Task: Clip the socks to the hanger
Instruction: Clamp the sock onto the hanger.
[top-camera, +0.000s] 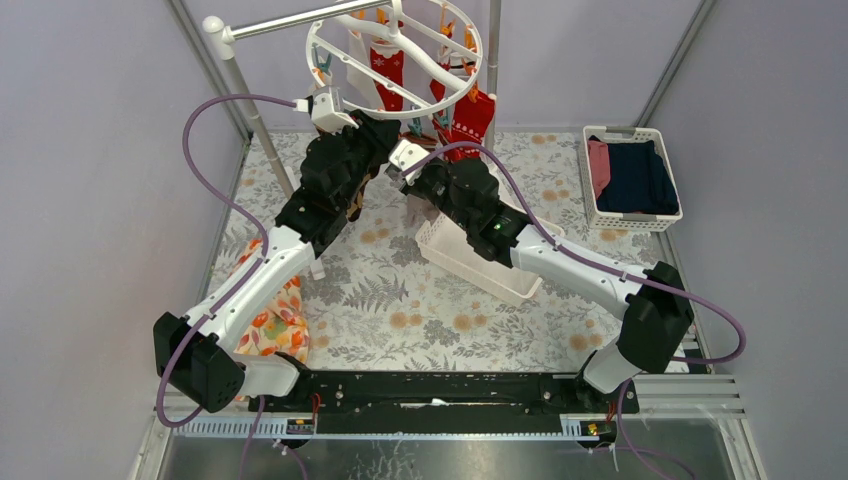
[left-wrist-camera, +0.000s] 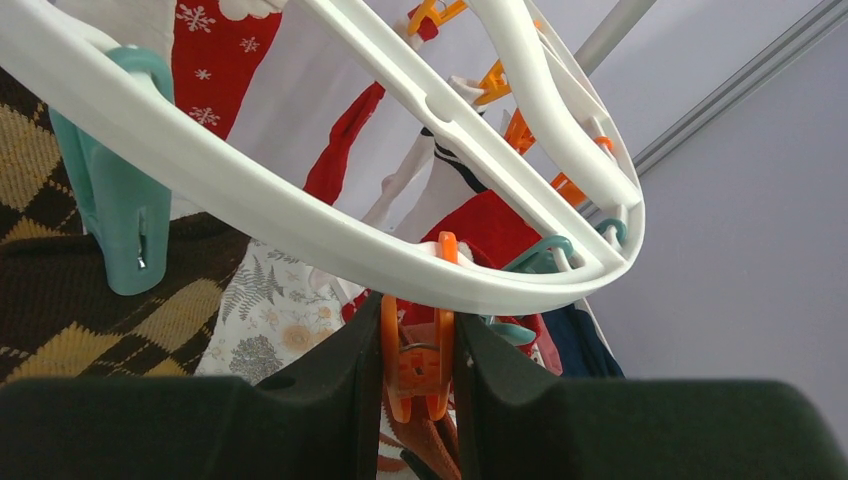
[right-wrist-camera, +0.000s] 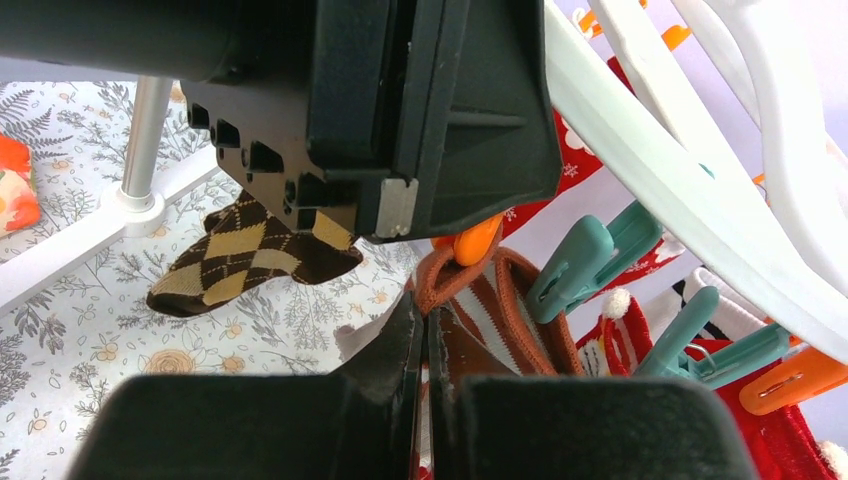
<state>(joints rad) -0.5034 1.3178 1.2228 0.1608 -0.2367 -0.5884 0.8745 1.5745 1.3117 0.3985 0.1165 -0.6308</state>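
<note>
The left gripper (left-wrist-camera: 415, 335) is pressed onto an orange clip (left-wrist-camera: 415, 365), one finger on each side, right under the lower rim of the hanger (left-wrist-camera: 300, 225). The right gripper (right-wrist-camera: 428, 345) is pinched tight on a striped sock (right-wrist-camera: 485, 310) with a rust-brown cuff. That sock stands on end, cuff up just below the orange clip and the rest dropping out of sight. I can't tell whether the cuff is in the clip. Both arms crowd together under the ring's near edge, with little room between them. The ring hangs tilted from a grey pole (top-camera: 262, 135) at the far left of the table (top-camera: 400, 300), close to the lavender walls (top-camera: 90, 200). An argyle sock (right-wrist-camera: 245, 255) hangs from a teal clip (left-wrist-camera: 115, 230), toe toward the pole. Red Christmas socks (top-camera: 388, 72) hang straight down inside the ring. Open tabletop lies nearer the arm bases. A white slatted basket (top-camera: 625, 132) at the far right holds folded navy and pink clothes (top-camera: 640, 178). A second white basket (top-camera: 470, 268) sits skewed under the right arm, its inside hidden.
</note>
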